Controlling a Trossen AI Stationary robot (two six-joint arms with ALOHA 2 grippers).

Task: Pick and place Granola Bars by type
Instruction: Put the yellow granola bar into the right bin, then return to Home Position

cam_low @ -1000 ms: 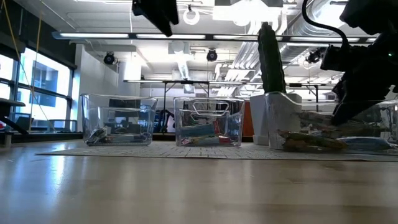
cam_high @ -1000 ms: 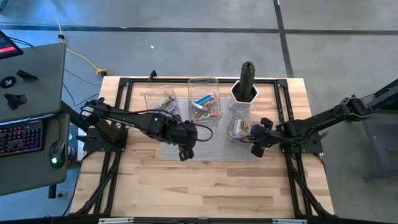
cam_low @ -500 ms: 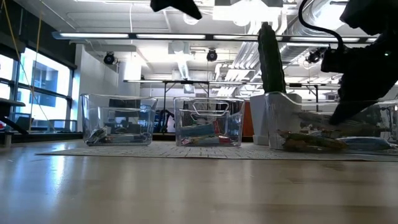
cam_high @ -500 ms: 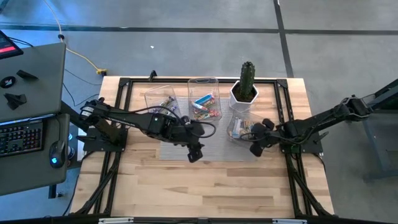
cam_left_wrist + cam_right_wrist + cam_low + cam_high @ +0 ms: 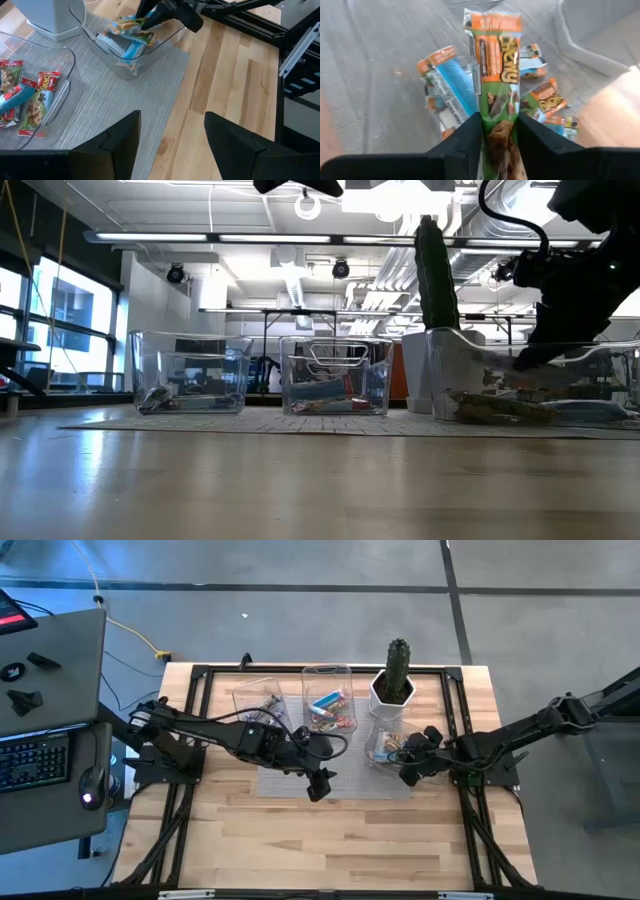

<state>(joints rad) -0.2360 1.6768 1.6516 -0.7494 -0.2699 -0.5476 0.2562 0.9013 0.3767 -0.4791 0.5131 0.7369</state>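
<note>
My right gripper (image 5: 406,771) hovers over the clear right bin (image 5: 383,747), shut on a green-and-orange granola bar (image 5: 496,65). Under it, several blue-white and green-orange bars (image 5: 451,95) lie on the bin floor. More bars lie in the middle bin (image 5: 330,710), and a few lie in the left bin (image 5: 258,700). My left gripper (image 5: 319,786) is open and holds nothing. It hangs above the grey mat's near edge. In the left wrist view, its fingers (image 5: 172,118) frame bare mat and wood. My right gripper pinches the green-and-orange bar by one end (image 5: 499,114) between its two fingers (image 5: 464,139). The bar runs on in line with the fingers, and its orange end (image 5: 495,22) is free. It is lifted clear of the bars in the bin.
A cactus in a white pot (image 5: 393,686) stands right behind the right bin. The three bins sit on a grey woven mat (image 5: 340,785). Bare wood (image 5: 330,840) stretches toward the near edge. A desk with a keyboard (image 5: 35,760) stands beyond the table's left side.
My left gripper has swung toward the table's right and slightly toward the near edge, along the mat's front. My right gripper has risen a little over the right bin and kept hold of the bar.
</note>
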